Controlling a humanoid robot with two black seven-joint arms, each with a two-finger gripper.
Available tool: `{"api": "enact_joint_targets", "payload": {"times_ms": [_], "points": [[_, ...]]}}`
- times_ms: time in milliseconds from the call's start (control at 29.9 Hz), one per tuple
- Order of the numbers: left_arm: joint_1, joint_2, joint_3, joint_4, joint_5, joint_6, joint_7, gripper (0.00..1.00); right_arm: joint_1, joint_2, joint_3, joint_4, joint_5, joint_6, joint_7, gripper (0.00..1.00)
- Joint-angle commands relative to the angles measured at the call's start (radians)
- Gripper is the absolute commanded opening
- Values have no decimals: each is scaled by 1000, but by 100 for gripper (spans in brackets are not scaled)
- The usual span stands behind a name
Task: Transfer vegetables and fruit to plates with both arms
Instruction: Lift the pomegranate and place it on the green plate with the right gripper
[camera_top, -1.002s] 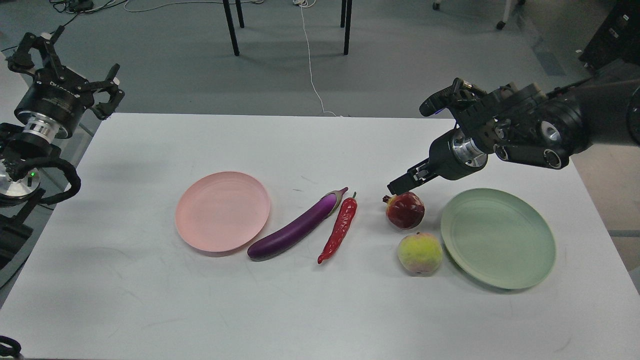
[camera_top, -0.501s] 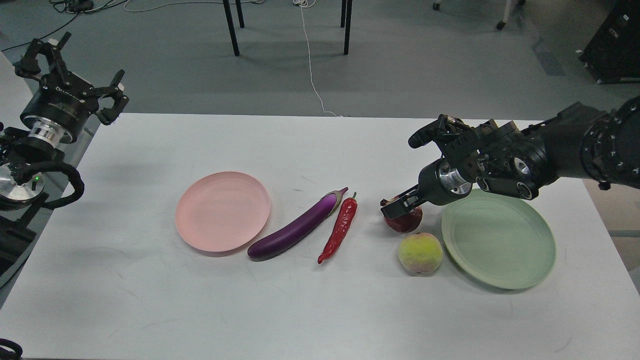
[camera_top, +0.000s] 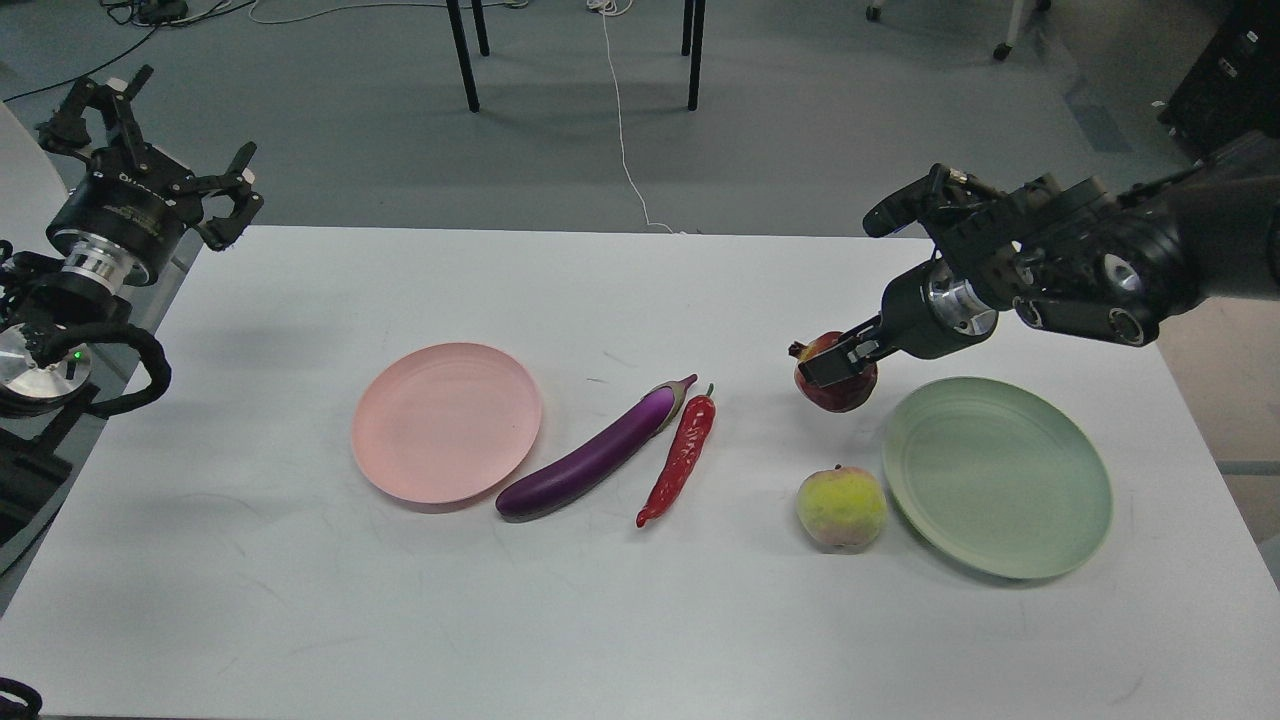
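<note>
My right gripper (camera_top: 838, 366) is shut on the dark red pomegranate (camera_top: 836, 385) and holds it above the table, just left of the pale green plate (camera_top: 1000, 480). The yellow-green peach (camera_top: 841, 507) sits on the table by the green plate's left rim. The purple eggplant (camera_top: 590, 460) and the red chili pepper (camera_top: 682, 458) lie side by side in the middle. The pale pink plate (camera_top: 445, 420) lies left of the eggplant and holds nothing. My left gripper (camera_top: 165, 130) is open and empty, raised past the table's far left corner.
The white table (camera_top: 600, 620) has its far edge just behind my arms. Black chair legs (camera_top: 465, 60) and a white cable (camera_top: 620, 130) are on the grey floor beyond it.
My right gripper came down onto the pomegranate, closed on it, and has lifted it up and to the right. The left arm has shifted only slightly.
</note>
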Motion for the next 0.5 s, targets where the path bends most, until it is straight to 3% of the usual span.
{"api": "enact_joint_targets", "payload": {"times_ms": [0,234,468], "points": [[-1,9,0,-2,0,0,0,98,15,-102,-18,33,-39,1,0,45],[1,25,-1,-2,1,0,0,98,-56,-251,-38,70,-139,-11,0,49],[1,16,0,0,1,0,0,98,-125,-274,-40,57,-142,-11,0,58]]}}
